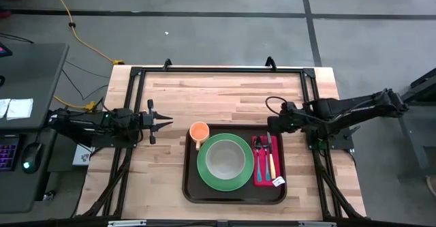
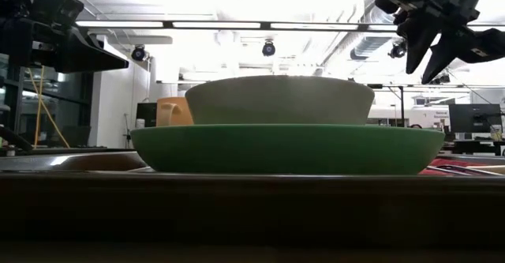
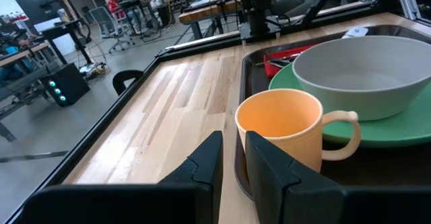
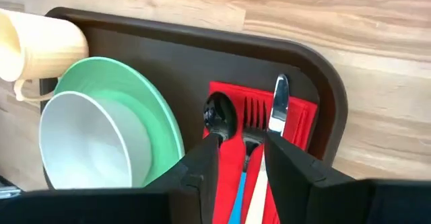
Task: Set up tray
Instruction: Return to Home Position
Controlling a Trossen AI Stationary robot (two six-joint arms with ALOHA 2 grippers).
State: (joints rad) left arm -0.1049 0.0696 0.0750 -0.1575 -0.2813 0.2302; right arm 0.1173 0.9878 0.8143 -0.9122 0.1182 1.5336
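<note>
The dark brown tray (image 1: 235,198) lies on the wooden table near its front edge. On it stand a green plate (image 1: 204,165) with a pale bowl (image 1: 225,157) in it, an orange cup (image 1: 198,131) at the far left corner, and a red napkin (image 1: 259,176) carrying a spoon (image 4: 219,113), a fork (image 4: 252,113) and a knife (image 4: 278,103). My right gripper (image 4: 241,157) hangs open above the napkin's far end, pointing steeply down, clear of the cutlery. My left gripper (image 1: 163,122) waits level to the left of the cup, fingers slightly apart, with nothing between them.
A black metal frame (image 1: 218,70) runs around the table's far and side edges. Bare wood (image 1: 218,94) lies between the tray and the far rail. A side table with a keyboard and mouse (image 1: 27,164) stands beyond the left edge.
</note>
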